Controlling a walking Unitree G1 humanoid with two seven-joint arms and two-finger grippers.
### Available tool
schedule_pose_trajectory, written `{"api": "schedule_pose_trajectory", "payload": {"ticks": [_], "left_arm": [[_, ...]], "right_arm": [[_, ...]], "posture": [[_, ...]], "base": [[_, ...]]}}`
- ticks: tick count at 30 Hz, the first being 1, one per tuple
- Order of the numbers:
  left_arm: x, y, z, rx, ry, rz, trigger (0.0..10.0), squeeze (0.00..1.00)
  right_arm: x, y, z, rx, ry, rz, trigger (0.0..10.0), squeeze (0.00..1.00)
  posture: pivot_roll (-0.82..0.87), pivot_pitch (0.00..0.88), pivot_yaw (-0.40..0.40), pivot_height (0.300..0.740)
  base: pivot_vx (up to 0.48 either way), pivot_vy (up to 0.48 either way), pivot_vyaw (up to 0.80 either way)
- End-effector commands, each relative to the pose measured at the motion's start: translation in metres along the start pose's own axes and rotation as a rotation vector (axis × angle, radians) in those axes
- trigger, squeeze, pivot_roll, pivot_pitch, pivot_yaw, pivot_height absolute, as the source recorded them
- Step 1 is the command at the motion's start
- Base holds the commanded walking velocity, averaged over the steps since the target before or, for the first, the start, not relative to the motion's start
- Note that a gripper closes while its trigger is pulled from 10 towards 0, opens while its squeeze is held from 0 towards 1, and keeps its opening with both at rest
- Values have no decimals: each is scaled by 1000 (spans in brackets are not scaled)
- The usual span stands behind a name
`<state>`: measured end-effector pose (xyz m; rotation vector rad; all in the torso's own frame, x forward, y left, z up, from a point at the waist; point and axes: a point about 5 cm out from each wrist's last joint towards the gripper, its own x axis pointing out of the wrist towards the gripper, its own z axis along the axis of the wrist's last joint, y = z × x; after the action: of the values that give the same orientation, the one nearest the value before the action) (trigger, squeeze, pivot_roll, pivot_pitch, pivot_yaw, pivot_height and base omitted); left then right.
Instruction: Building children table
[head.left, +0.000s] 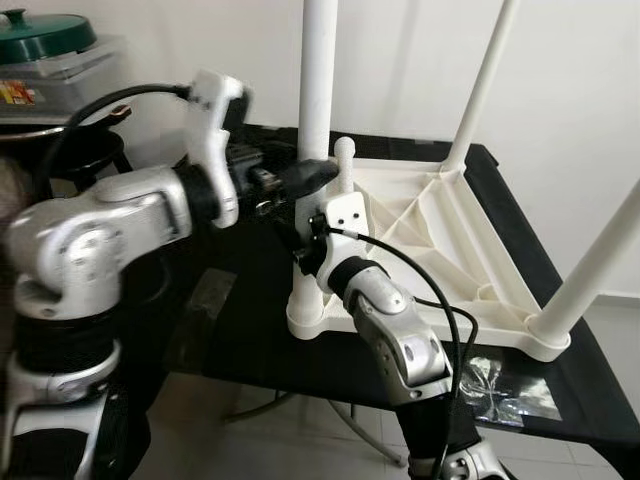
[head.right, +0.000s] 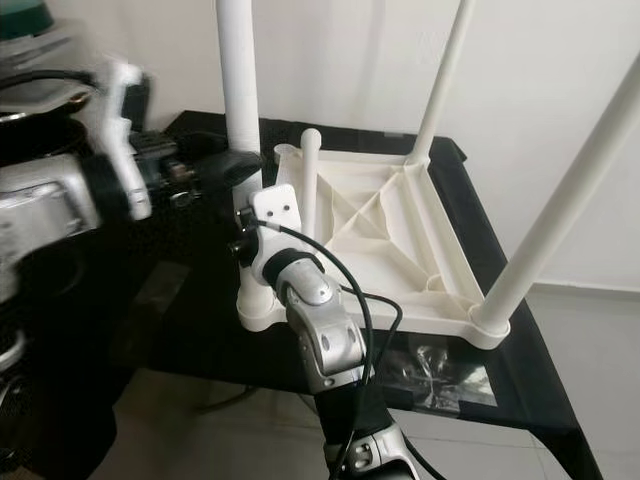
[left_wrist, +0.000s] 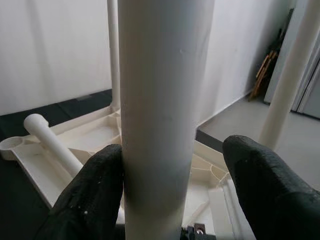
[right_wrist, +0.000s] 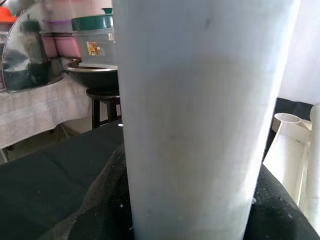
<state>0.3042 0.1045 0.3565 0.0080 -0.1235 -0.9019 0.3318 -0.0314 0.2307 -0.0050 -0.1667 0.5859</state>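
There was one upturned white tabletop (head.left: 430, 230) on one black table (head.left: 250, 330) — three legs (head.left: 318, 70) standing upright in it, a fourth leg (head.left: 346, 165) loose — and two grippers (head.left: 305, 175).

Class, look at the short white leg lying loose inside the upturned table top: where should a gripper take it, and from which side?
Grip the loose leg on its bare upper shaft, below the rounded tip, coming from above. It leans tilted inside the upturned table top, its lower end down among the ribs, so probably only the upper part offers room for two fingers.
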Motion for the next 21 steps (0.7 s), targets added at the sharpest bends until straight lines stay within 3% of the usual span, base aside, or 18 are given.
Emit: {"api": "schedule_pose_trajectory", "payload": {"ticks": [1, 6, 7, 21], "left_arm": [[7, -3, 0, 10, 8, -10, 10000, 0], [22, -6, 10, 5, -27, -26, 10000, 0], [24, -6, 13, 5, -35, -25, 0, 0], [7, 16, 12, 26, -24, 13, 0, 0]], "right_arm": [[2, 12, -8, 32, 41, 35, 10000, 0], [2, 16, -7, 46, 36, 46, 10000, 0], [2, 16, -7, 47, 36, 47, 10000, 0], [4, 14, -5, 44, 31, 59, 10000, 0]], "posture": [[61, 75, -40, 740], [60, 73, -38, 740], [53, 74, -45, 740], [53, 70, -44, 740]], "base": [[0, 0, 0], [0, 0, 0], [0, 0, 0], [0, 0, 0]]}}
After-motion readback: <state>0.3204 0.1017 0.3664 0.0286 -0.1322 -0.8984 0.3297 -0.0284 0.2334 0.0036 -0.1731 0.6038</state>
